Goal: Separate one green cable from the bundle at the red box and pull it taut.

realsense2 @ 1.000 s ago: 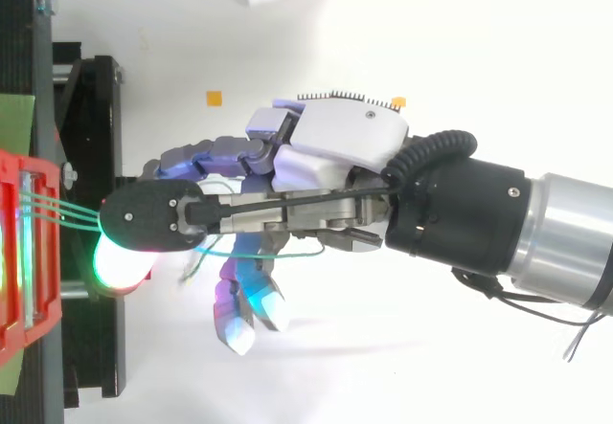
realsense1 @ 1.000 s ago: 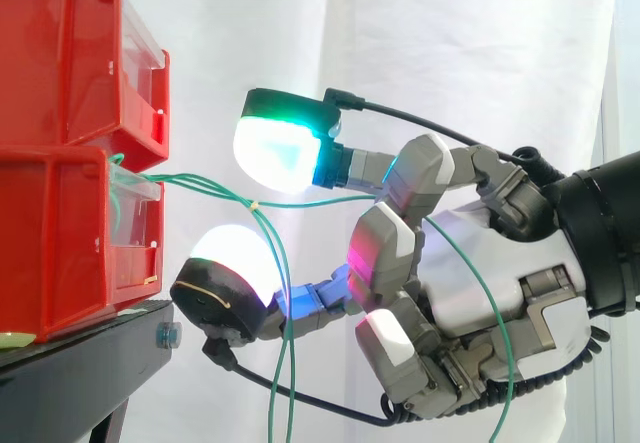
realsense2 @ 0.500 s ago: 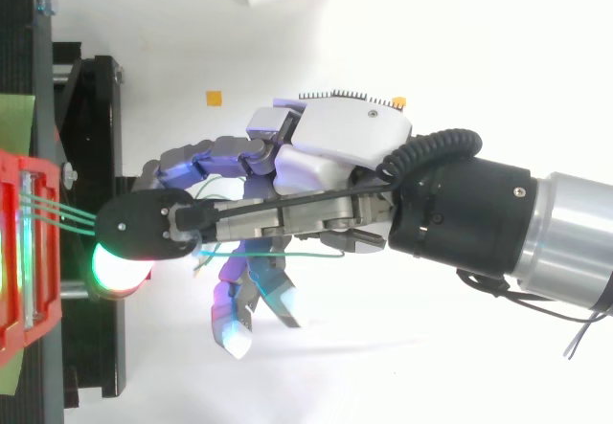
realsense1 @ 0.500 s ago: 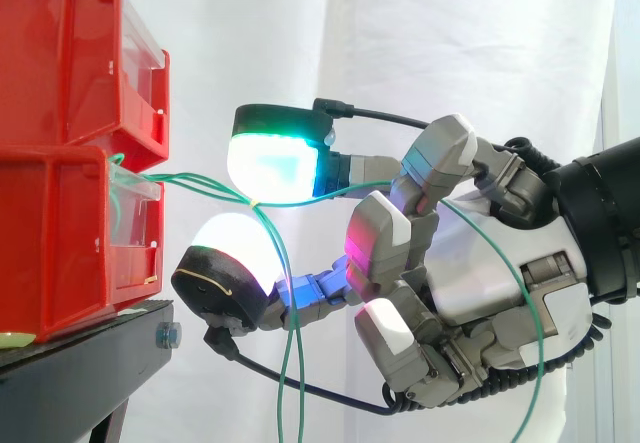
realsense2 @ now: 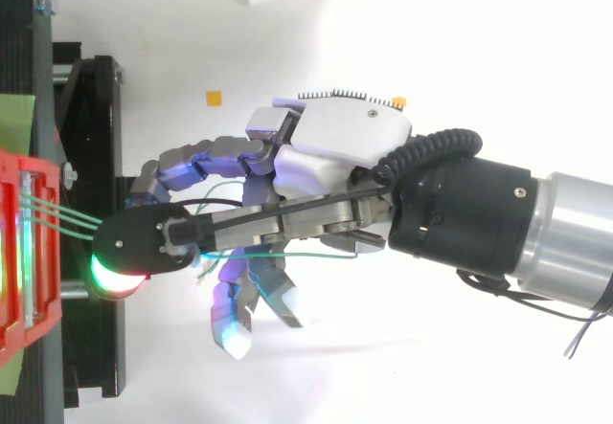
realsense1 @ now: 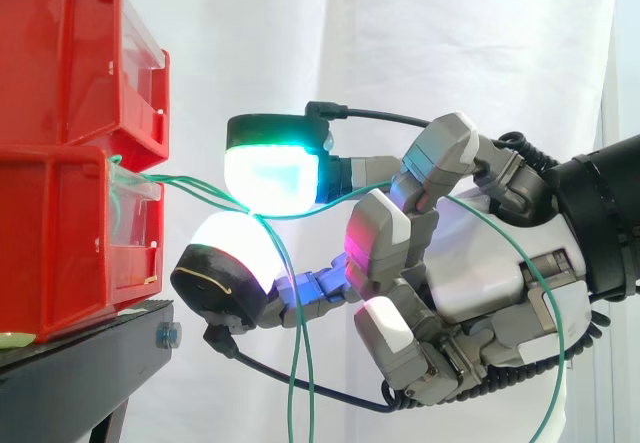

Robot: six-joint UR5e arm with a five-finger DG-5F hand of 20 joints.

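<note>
The grey-and-white robot hand (realsense1: 480, 263) pinches the thin green cables (realsense1: 195, 185) between a green-glowing pad (realsense1: 275, 173) above and a white-glowing pad (realsense1: 235, 253) below, near the lower red plastic bin (realsense1: 50, 243). The cables run from the bin's front to the pinch. Beyond the pinch, strands hang down and one loops past the palm.

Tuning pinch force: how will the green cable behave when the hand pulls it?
Likely floppy: the cable droops below the pads and loops loosely over the hand. Probably thin and light, so it may slip between the rounded pads. Should straighten only once pulled away from the bin.
</note>
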